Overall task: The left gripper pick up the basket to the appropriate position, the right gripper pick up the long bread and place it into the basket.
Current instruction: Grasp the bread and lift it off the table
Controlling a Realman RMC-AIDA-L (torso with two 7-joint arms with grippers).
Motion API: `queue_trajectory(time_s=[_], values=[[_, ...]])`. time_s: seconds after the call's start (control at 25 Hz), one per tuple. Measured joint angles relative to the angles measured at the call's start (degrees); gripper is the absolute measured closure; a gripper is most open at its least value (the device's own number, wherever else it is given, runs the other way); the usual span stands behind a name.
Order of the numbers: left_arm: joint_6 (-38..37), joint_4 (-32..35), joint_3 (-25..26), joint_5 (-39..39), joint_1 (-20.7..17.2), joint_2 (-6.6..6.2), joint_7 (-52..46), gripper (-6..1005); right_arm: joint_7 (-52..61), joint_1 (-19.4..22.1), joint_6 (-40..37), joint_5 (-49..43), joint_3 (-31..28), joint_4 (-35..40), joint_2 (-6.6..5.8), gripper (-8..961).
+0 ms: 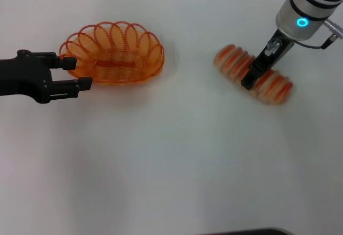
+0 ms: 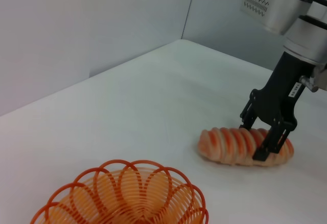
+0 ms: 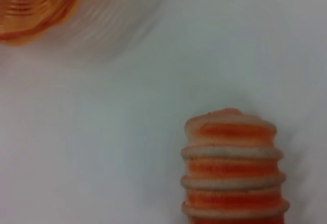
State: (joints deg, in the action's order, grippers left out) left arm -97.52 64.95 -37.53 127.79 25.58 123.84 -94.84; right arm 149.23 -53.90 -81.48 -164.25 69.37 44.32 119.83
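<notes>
The right tool (image 2: 265, 141) straddles the long bread (image 2: 230, 146) at its middle, a good spot since it looks light and squashy, while the left tool (image 1: 75, 73) sits open by the basket (image 1: 115, 55)

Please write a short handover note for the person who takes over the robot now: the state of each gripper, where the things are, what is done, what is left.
Left gripper: open, at the left end of the oval orange wire basket, one finger at the rim, not closed on it.
Right gripper: fingers straddle the middle of the long tan bread with orange-red stripes; whether the grip is firm I cannot tell.
The basket stands empty on the white table, left side; the bread is to the right, apart from it.
Done: both grippers are at their objects.
Left: position the basket, then carry the bread into it.
</notes>
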Motion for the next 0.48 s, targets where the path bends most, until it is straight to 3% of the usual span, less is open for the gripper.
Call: queue_trajectory(time_s=[0.48], values=[[0.11,0.09,0.0,-0.02,0.04,-0.08,-0.01,374,-6.52,-1.27,-6.66,-0.69,-2.81,7.84,-0.2,265]])
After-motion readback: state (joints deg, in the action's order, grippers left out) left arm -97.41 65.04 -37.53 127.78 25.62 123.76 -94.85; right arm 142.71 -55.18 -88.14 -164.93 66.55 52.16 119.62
